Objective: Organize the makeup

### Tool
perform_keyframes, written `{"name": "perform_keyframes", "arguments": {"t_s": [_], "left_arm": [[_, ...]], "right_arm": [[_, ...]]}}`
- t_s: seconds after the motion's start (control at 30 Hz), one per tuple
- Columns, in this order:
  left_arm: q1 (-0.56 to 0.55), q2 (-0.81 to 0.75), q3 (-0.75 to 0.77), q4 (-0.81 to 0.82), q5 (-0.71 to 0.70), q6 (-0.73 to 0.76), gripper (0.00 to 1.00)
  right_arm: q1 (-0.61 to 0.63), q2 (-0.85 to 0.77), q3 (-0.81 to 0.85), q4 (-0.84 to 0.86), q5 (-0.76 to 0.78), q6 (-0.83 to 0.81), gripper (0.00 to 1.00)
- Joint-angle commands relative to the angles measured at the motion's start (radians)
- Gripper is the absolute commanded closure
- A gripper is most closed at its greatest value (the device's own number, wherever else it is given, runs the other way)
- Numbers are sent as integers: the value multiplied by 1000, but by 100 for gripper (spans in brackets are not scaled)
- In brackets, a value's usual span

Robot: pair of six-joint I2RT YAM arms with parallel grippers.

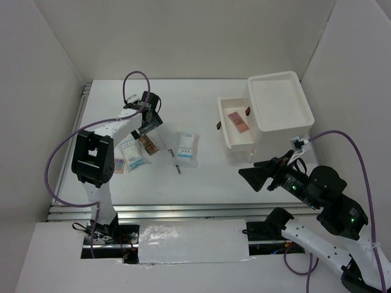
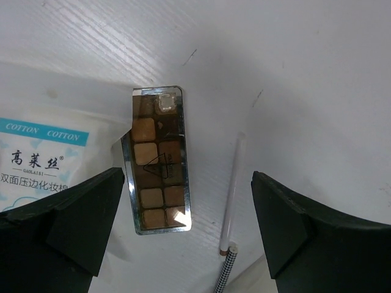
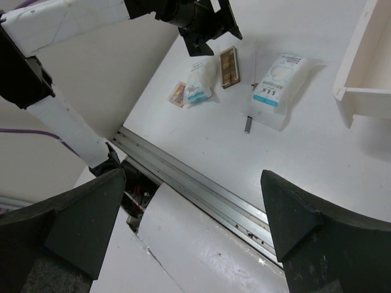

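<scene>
A brown eyeshadow palette [image 2: 160,162] lies flat on the table, also seen from above [image 1: 146,144] and in the right wrist view [image 3: 230,58]. My left gripper [image 1: 149,126] hovers over it, open and empty, jaws on either side [image 2: 189,226]. A white-and-blue cotton packet [image 2: 43,159] touches the palette's left side. A thin pencil [image 2: 232,195] with a checkered end lies to its right. A second packet [image 1: 187,148] lies mid-table. A pink palette [image 1: 239,122] lies in the open drawer. My right gripper [image 1: 253,177] is open and empty, raised above the table's near right. No sponges are in view.
The white drawer box [image 1: 278,104] stands at the back right with its drawer [image 1: 227,131] pulled out to the left. A small orange-pink item [image 1: 119,166] lies near the left arm's base. A metal rail [image 3: 201,192] runs along the table's near edge.
</scene>
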Motion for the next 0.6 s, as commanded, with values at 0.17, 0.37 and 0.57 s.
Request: {"name": "perform_keyframes", "arguments": {"t_s": [0.17, 0.37, 0.57], "left_arm": [[0, -66, -164, 86, 22, -65, 1], [0, -30, -208, 141, 57, -53, 1], [0, -7, -225, 181, 82, -50, 3]], "right_arm": [[6, 3, -13, 48, -8, -20, 0], [9, 0, -15, 52, -9, -18, 0], [7, -2, -12, 48, -8, -20, 0]]}}
